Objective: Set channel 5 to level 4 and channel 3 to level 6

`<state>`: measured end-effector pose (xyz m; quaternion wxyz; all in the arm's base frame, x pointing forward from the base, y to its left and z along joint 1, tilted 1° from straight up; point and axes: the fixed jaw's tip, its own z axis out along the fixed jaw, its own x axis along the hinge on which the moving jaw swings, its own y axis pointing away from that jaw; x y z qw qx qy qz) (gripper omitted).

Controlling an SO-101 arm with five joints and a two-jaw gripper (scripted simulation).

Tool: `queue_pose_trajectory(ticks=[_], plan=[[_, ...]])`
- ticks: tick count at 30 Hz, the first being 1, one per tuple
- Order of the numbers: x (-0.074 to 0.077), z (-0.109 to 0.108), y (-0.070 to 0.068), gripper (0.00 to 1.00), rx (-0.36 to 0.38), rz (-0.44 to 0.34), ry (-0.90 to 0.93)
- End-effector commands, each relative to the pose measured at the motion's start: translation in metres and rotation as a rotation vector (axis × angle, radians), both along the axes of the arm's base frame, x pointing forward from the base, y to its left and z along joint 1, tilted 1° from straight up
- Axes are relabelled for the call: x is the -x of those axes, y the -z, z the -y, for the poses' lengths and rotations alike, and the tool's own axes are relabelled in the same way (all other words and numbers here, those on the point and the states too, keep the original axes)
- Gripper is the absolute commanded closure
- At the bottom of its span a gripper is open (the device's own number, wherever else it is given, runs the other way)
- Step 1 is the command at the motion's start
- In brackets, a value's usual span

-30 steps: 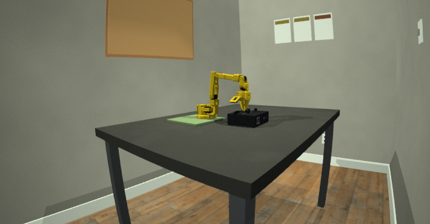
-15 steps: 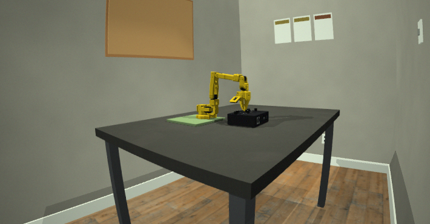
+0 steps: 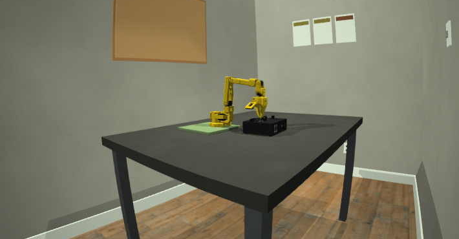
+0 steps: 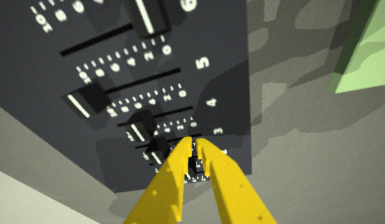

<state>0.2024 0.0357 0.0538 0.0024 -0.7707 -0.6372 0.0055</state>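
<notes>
A yellow gripper point(image 4: 194, 150), closed on nothing, points down among the low-numbered fader caps point(image 4: 157, 150) of the black lighting desk point(image 3: 265, 126) near the table's point(image 3: 145, 142) far edge, where a sideways slip could nudge a neighbouring channel.

Dark table point(image 3: 226, 161): green mat point(image 3: 200, 128), black lighting desk point(image 3: 264, 126).

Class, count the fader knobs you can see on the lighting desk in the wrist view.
4: one at top, one at left, two near the claw. Others may be hidden.
</notes>
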Motion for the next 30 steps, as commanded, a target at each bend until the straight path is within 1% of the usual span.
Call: queue_pose_trajectory(ticks=[1, 11, 22, 30], plan=[[-0.002, -0.001, -0.007, 1.00, -0.004, 0.017, -0.009], [-0.001, 0.000, -0.014, 1.00, -0.004, 0.017, -0.009], [-0.001, -0.001, -0.015, 1.00, -0.004, 0.017, -0.009], [-0.004, -0.001, -0.020, 1.00, -0.004, 0.017, -0.012]])
